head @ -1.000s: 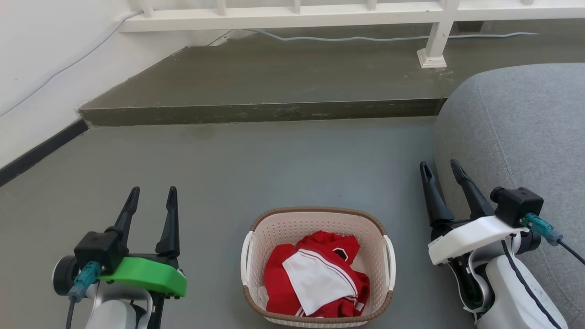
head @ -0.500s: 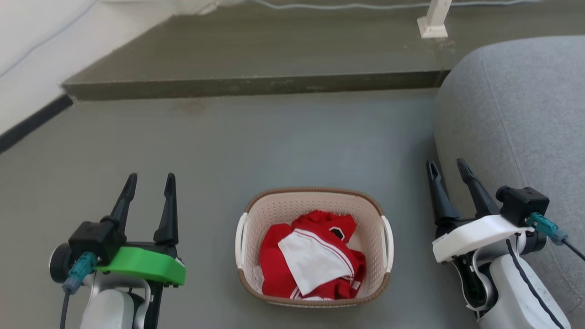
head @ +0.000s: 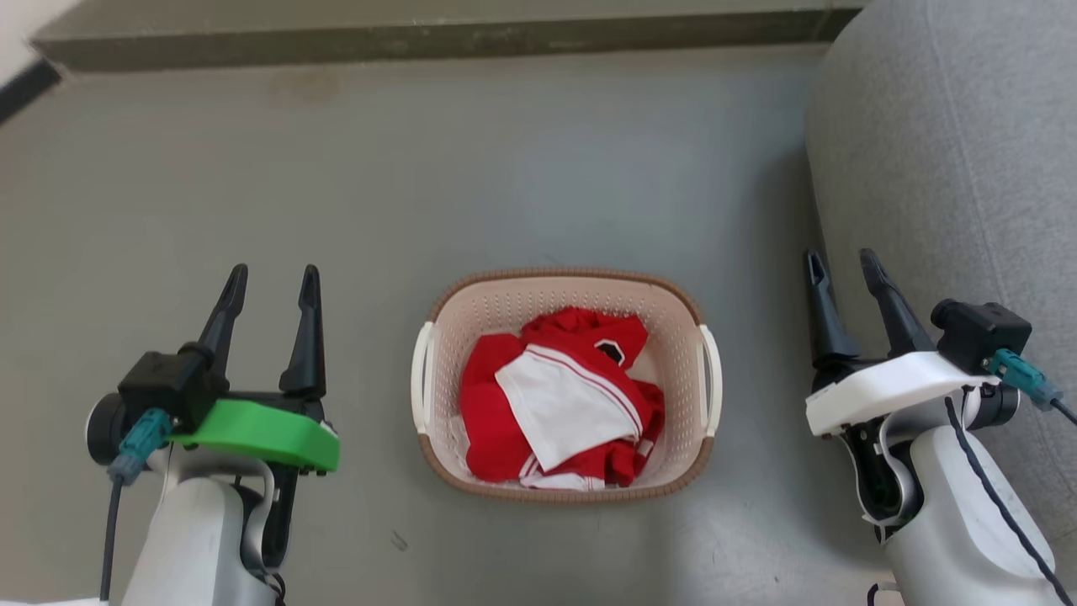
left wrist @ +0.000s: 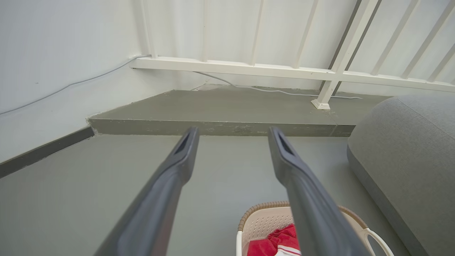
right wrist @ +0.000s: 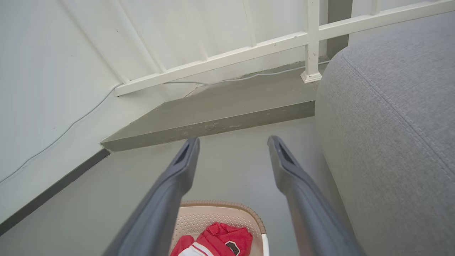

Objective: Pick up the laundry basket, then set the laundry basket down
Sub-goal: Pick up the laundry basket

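Noted bare grey floor (head: 252, 168) ahead, with a grey upholstered seat (head: 951, 151) crowding the right side. Found the laundry basket (head: 505, 307) resting on the floor, midway between the arms (likely centred so each white side handle (head: 418, 379) faced one gripper). Carried bunched red-and-white clothing (head: 555, 396). Saw left gripper (head: 273, 271) and right gripper (head: 840, 257) flanking it, well apart from it, fingers spread and empty, pointing forward. Judged pick-up not yet begun, with handles untouched and neither arm needing to cross over.

Laundry basket (head: 562, 275) on the floor (head: 505, 168) between left tool (head: 275, 271) and right tool (head: 840, 255), clothes (head: 555, 396) inside, cushioned seat (head: 951, 168) rightmost.
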